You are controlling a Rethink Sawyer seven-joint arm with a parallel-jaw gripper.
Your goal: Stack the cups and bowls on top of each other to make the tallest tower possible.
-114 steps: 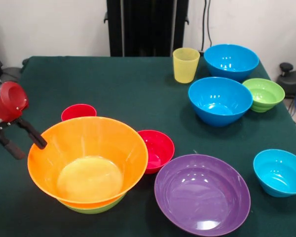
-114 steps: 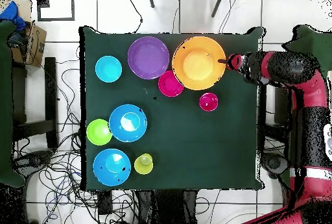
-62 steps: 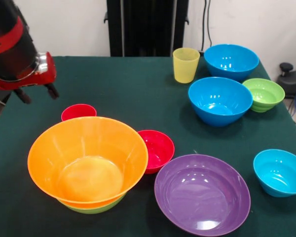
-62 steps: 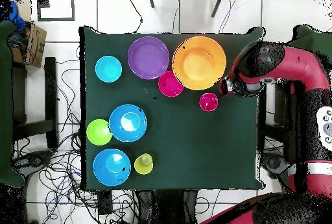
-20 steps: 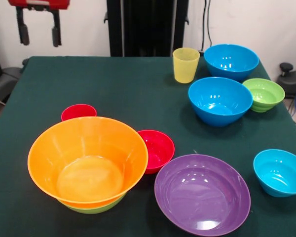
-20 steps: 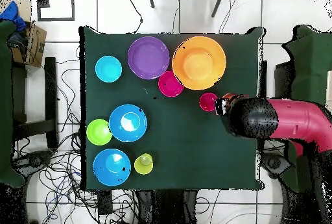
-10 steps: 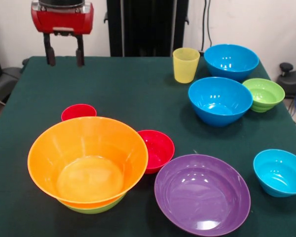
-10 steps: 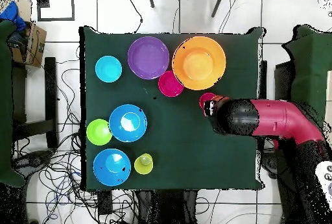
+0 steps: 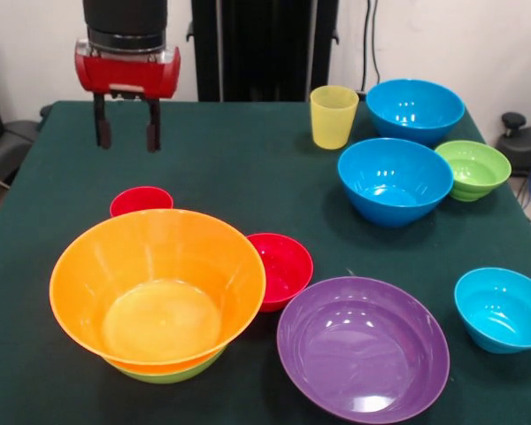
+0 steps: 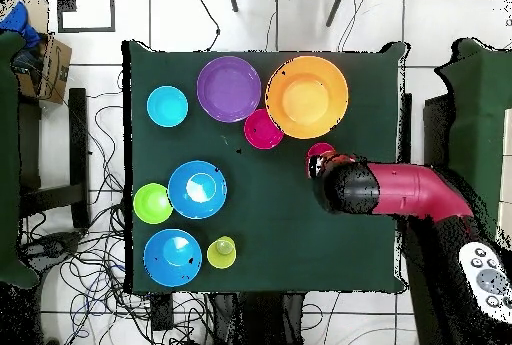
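My gripper [image 9: 126, 135] is open and empty, hanging above the red cup [image 9: 140, 200]. In the overhead view the arm [image 10: 385, 189] covers most of that cup [image 10: 318, 148]. The large orange bowl [image 9: 157, 288] sits nested in the lime green bowl [image 9: 173, 372] at the front left. The small red bowl [image 9: 283, 266] touches the orange bowl's right side. The purple bowl [image 9: 363, 347] is at the front centre. The yellow cup [image 9: 333, 115] stands at the back.
Two medium blue bowls [image 9: 395, 177] [image 9: 415, 106] and the ribbed green bowl [image 9: 473, 166] cluster at the back right. The small blue bowl [image 9: 503, 308] is at the right edge. Cables and a cardboard box [image 10: 45, 66] lie on the floor beside the table.
The gripper has turned near the table's left edge and come a little rightward over the table, to above the red cup. The cups and bowls have not moved.
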